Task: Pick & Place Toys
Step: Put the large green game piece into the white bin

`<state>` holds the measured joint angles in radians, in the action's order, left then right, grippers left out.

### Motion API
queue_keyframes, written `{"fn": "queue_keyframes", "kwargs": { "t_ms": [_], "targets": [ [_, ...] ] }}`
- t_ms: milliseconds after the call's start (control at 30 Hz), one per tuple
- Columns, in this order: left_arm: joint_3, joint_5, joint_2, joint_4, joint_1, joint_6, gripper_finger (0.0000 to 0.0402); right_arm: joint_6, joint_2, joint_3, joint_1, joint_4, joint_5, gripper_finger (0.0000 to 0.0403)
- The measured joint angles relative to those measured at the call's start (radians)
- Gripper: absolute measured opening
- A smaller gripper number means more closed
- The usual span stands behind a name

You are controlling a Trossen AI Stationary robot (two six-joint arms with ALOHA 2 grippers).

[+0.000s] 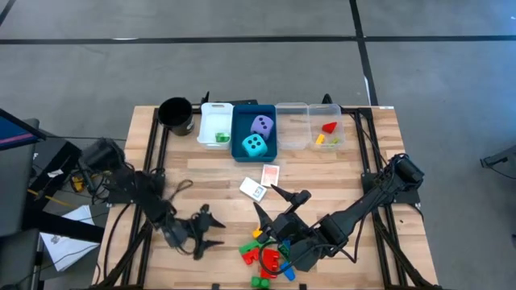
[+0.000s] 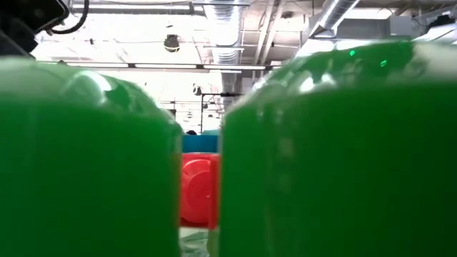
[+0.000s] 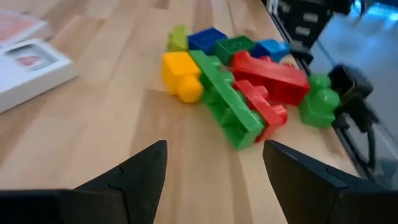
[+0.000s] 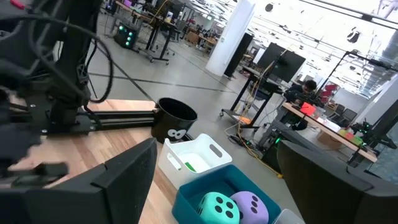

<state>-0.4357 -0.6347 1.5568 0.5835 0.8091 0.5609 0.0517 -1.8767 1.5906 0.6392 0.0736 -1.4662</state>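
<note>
Left gripper (image 1: pixel 211 231): lying low over the near-left part of the wooden table (image 1: pixel 153 153), jaws spread wide and holding nothing, pointing toward the brick pile (image 3: pixel 239 81).

Right gripper (image 1: pixel 272 203): reaching in from the right, raised well above the pile and beside the card packs, jaws standing wide, nothing held.

Surface and room: the light plank table is standing on a grey floor; the right wrist view is showing a workshop with desks, monitors and a white column (image 4: pixel 228 34).

Toys: red, green, yellow and blue bricks are lying heaped at the near edge; two card packs (image 1: pixel 262 183) are resting just behind them. The cyan die (image 1: pixel 255 145) and lavender die (image 1: pixel 261 124) are sitting in the blue tray (image 1: pixel 239 129).

Other items: black cup (image 1: pixel 176 115), white tray (image 1: pixel 215 127), and clear trays (image 1: pixel 292 125) are lining the far edge. One green brick is blocking most of the low view.
</note>
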Motion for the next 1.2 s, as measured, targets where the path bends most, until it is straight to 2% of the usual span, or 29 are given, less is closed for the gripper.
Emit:
{"fn": "queue_keyframes", "kwargs": {
  "t_ms": [233,567,800,1200],
  "targets": [
    [-0.163,-0.003,0.195,0.002,0.019,-0.090,0.0260,0.000,0.000,0.000,0.000,0.001,0.000,0.0327],
    [-0.232,-0.030,0.355,0.000,0.015,0.049,0.0260,0.000,0.000,0.000,0.000,0.001,0.000,0.0327],
    [-0.271,-0.058,0.419,0.004,0.005,0.076,0.0260,0.000,0.000,0.000,0.000,0.001,0.000,0.0327],
    [-0.304,-0.048,0.422,0.004,-0.018,0.109,0.0260,0.000,-0.001,0.000,0.000,0.001,0.000,0.0327]
  ]
}}
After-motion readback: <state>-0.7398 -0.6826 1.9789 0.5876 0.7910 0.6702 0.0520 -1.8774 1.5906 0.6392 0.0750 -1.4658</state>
